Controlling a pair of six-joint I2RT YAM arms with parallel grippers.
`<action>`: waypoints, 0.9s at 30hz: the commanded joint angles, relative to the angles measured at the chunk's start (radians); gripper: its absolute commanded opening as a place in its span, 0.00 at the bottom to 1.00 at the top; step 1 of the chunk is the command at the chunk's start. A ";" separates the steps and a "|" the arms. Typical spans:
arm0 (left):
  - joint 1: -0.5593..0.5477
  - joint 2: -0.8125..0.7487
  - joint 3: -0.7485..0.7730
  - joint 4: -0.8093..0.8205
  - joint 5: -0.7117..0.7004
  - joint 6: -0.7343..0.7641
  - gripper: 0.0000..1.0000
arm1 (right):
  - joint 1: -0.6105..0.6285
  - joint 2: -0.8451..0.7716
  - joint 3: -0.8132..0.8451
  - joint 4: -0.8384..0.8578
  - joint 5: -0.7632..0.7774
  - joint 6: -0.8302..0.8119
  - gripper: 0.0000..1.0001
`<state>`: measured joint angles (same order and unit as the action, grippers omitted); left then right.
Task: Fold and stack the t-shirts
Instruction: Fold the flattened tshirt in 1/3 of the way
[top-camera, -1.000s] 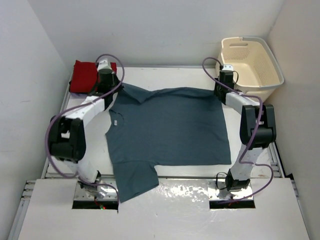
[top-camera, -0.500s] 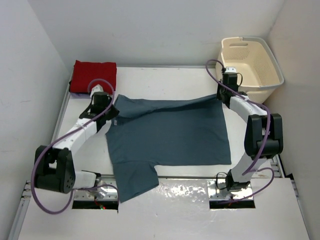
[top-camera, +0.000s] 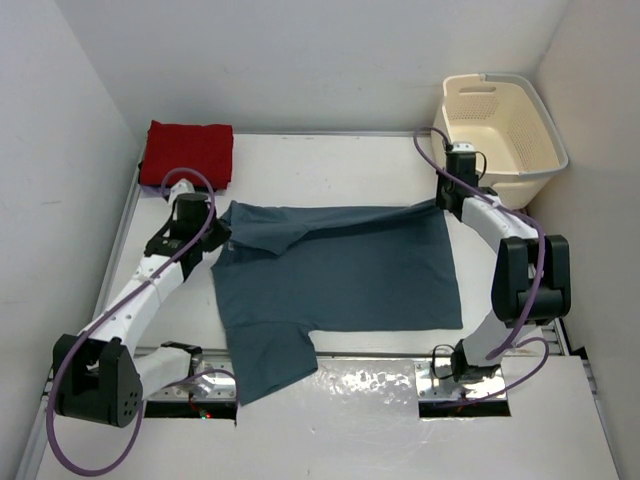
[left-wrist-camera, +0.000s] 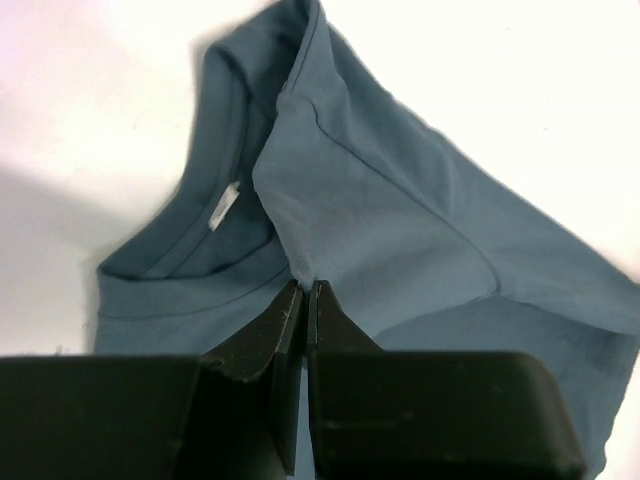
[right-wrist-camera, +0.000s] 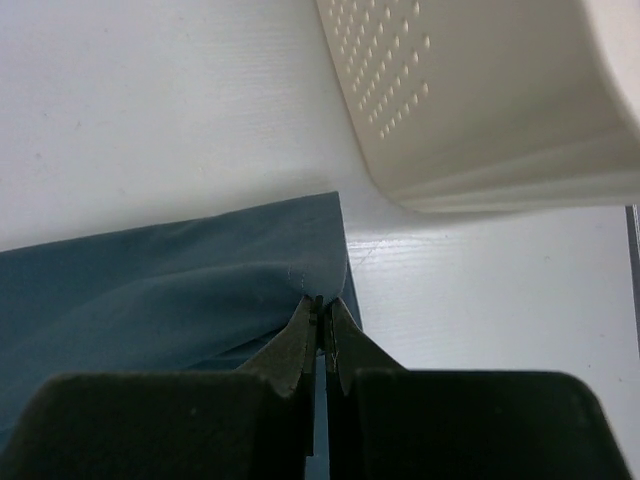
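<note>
Grippers are both closed on cloth: your left gripper (left-wrist-camera: 303, 290) pinches a fold of the teal shirt (top-camera: 340, 270) just beside the collar (left-wrist-camera: 190, 250), and your right gripper (right-wrist-camera: 320, 300) nips the far hem corner, near the basket (right-wrist-camera: 480, 100). The shirt lies spread across the middle of the table (top-camera: 340, 160), with the collar toward 9 o'clock and the hem toward 3 o'clock. Its 12 o'clock edge is raised between your two grips and laps over a little at the collar end. The red shirt (top-camera: 188, 150) sits folded in the 10 o'clock corner, apart from the work.

You look to be partway through the first lengthwise fold. To do it well, carry both hands toward 6 o'clock at the same pace and height, so the held edge runs straight. The left side seems further over than the right, so let the right catch up. Pull gently outward, toward 9 and 3 o'clock, so the middle does not sag. Lay the edge down parallel to the near one, and mind the sleeve (top-camera: 270, 360) reaching past the table's front at 7 o'clock. Let go only once the cloth lies flat.
</note>
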<state>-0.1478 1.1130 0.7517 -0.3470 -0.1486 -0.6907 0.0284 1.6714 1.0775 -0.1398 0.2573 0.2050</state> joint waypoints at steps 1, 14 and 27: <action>0.002 -0.036 -0.057 -0.021 0.003 -0.018 0.00 | -0.005 -0.041 -0.021 0.000 0.034 -0.021 0.00; -0.001 -0.012 -0.253 -0.026 0.090 -0.064 0.03 | -0.004 -0.007 -0.126 0.000 0.085 0.039 0.12; -0.009 -0.002 -0.053 -0.060 0.087 -0.007 0.87 | -0.002 -0.110 -0.114 -0.031 -0.051 0.020 0.94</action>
<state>-0.1509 1.1259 0.6205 -0.4740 -0.0624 -0.7155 0.0284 1.6424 0.9390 -0.1970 0.2852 0.2398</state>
